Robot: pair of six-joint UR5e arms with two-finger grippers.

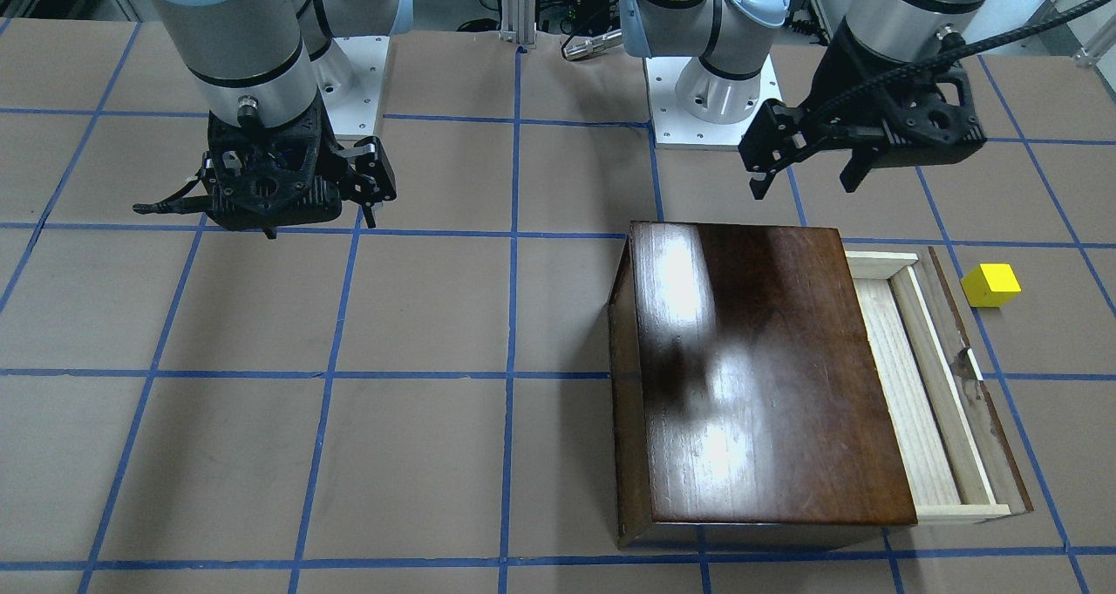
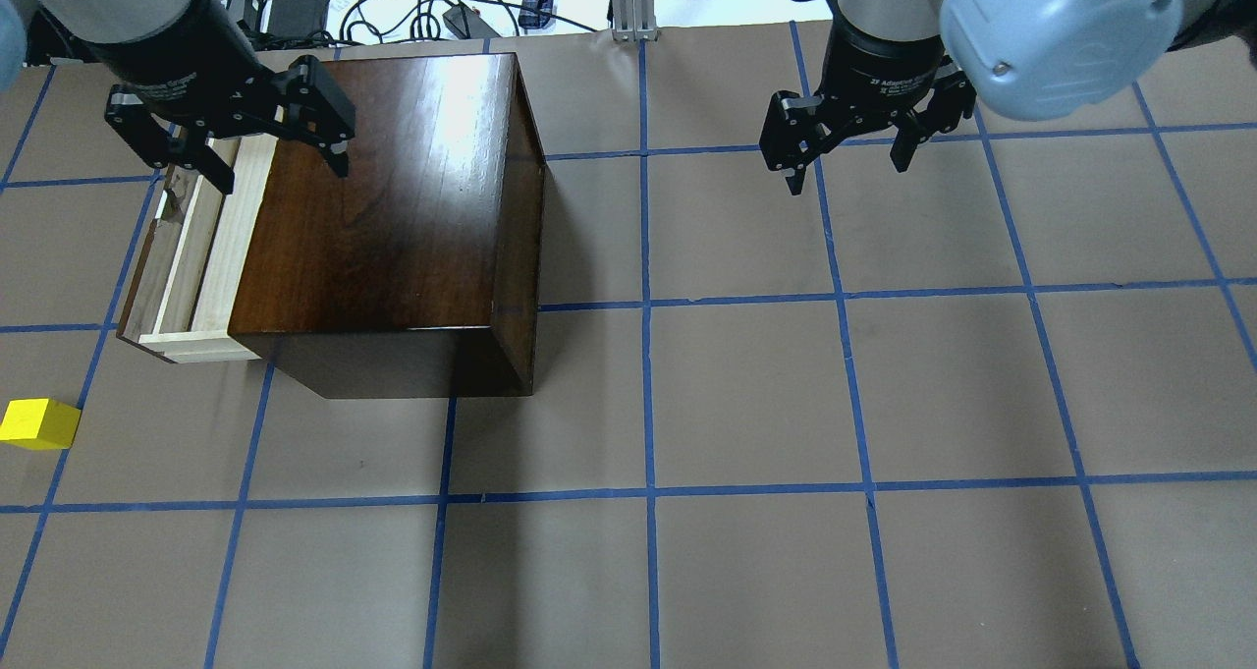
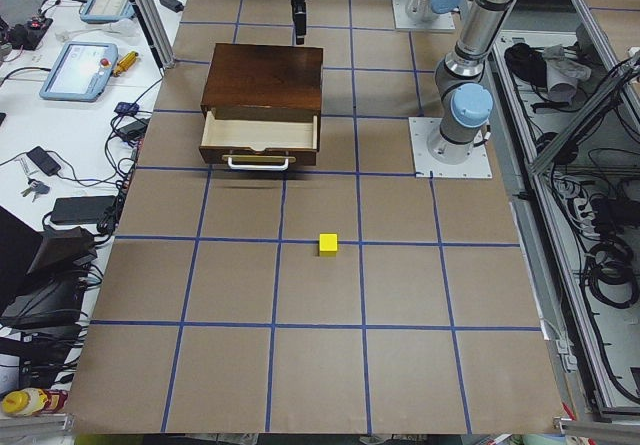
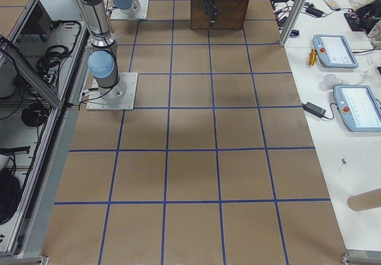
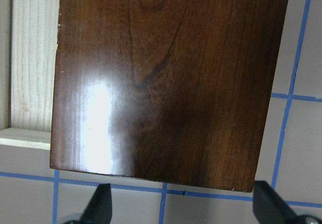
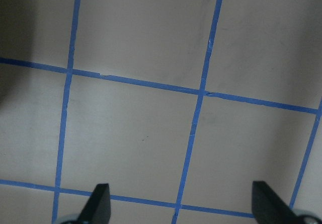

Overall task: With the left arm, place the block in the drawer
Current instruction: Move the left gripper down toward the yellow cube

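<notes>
Block [image 2: 39, 423] on the desk [image 2: 746, 404], nearest the overhead camera, clear of the open drawer [image 2: 211, 256]. It lies at 7 o'clock from the left gripper [image 2: 280, 163], wide open and empty above the drawer. Right gripper [image 2: 845, 168] is also wide but much farther.

Bright overhead light, white glare on box [image 1: 684, 271]; soft shadows, wrist views sharp

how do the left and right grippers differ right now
The left gripper hangs by the wooden box and its open drawer; the right gripper hangs over the table. The left gripper trails a thick ribbed cable, the right gripper a thin cable. Both are open and empty.
</notes>
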